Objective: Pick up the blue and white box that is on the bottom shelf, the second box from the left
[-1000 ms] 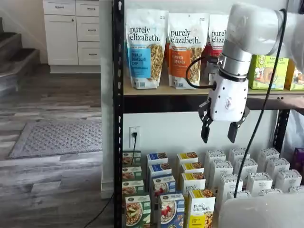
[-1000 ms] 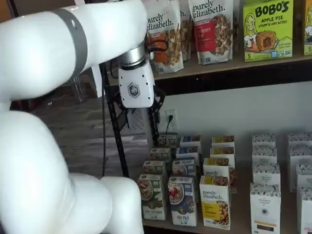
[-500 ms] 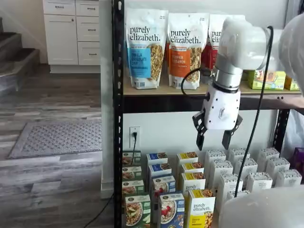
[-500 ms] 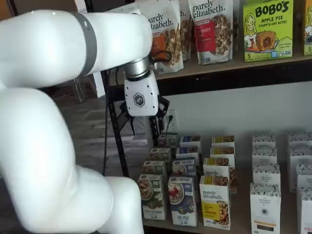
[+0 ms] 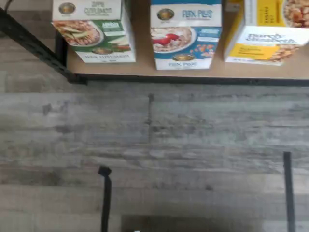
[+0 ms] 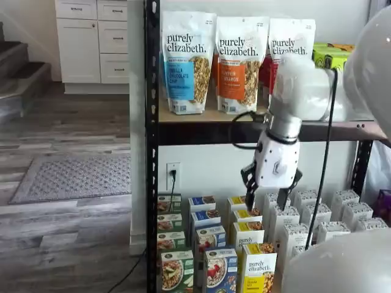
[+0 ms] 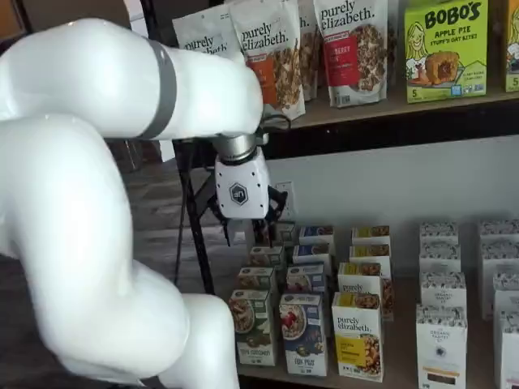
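The blue and white box stands at the front of the bottom shelf in both shelf views (image 6: 220,271) (image 7: 303,332), between a green-and-white carton (image 7: 252,327) and a yellow carton (image 7: 358,335). In the wrist view the blue and white box (image 5: 186,34) shows its bowl with red berries, with the bottom shelf's board edge (image 5: 145,68) in front of it. My gripper (image 6: 266,200) hangs over the floor in front of the shelf, well above the front box. It also shows in a shelf view (image 7: 246,237). Its two black fingers stand apart with nothing between them.
More cartons stand in rows behind the front ones, with white cartons (image 7: 441,344) to the right. Granola bags (image 6: 187,61) and green boxes (image 7: 444,49) fill the upper tier. A black post (image 6: 151,146) bounds the rack. Wooden floor (image 5: 154,145) lies in front.
My gripper has come down from the level of the upper tier's edge to a lower height, still out in front of the shelf, shifting slightly left in one shelf view. The fingers stay apart.
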Action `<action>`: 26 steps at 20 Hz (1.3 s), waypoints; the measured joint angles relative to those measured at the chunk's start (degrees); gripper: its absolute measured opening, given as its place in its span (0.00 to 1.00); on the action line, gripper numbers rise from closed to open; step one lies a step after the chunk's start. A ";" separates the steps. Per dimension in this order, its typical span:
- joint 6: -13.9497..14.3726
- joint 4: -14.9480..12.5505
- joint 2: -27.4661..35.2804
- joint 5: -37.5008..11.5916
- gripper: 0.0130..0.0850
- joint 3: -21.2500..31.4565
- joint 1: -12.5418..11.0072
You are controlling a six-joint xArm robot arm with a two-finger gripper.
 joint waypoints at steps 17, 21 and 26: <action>3.49 -1.98 19.74 -26.18 1.00 5.46 3.77; 2.69 -1.05 25.14 -31.13 1.00 4.59 3.96; 2.52 -0.62 30.69 -34.93 1.00 2.93 4.36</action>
